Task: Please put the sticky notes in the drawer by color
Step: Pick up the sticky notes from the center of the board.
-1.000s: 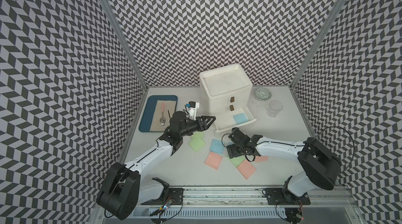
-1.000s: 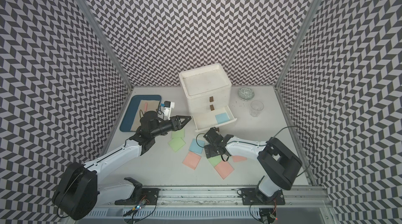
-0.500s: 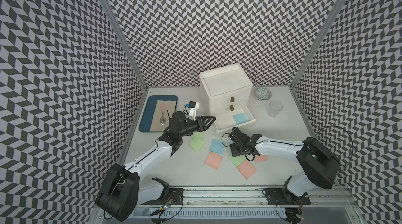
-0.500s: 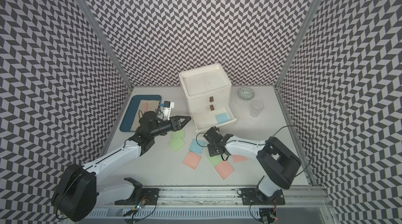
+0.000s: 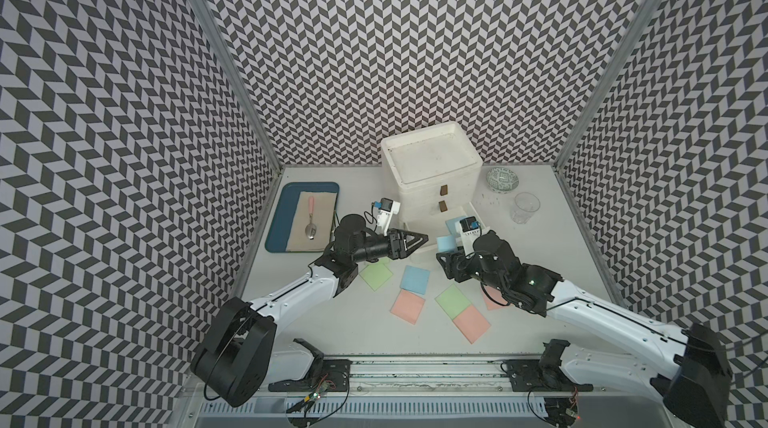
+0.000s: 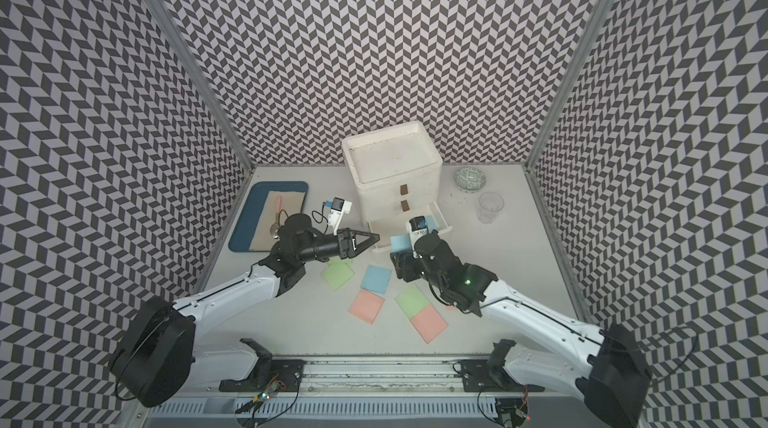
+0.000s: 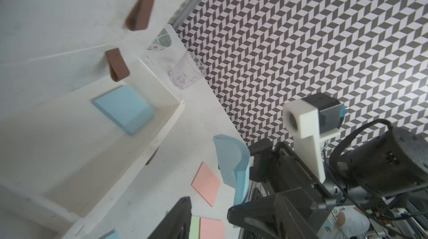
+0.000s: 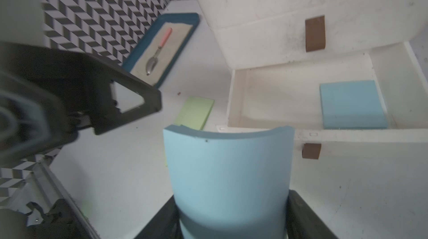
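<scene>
- My right gripper (image 8: 231, 224) squeezes a light blue square sticky-note pad (image 8: 228, 168) by its side edges, bowing the matte paper into a trough.
- The pad's free edge points at the pulled-out bottom drawer (image 8: 278, 91) of the tall white plastic chest (image 5: 432, 168), just short of the drawer's front.
- A second blue pad (image 8: 352, 105) lies flat inside that drawer.
- My left gripper (image 5: 422, 238) hovers just beside; its black jaws are part open.
</scene>
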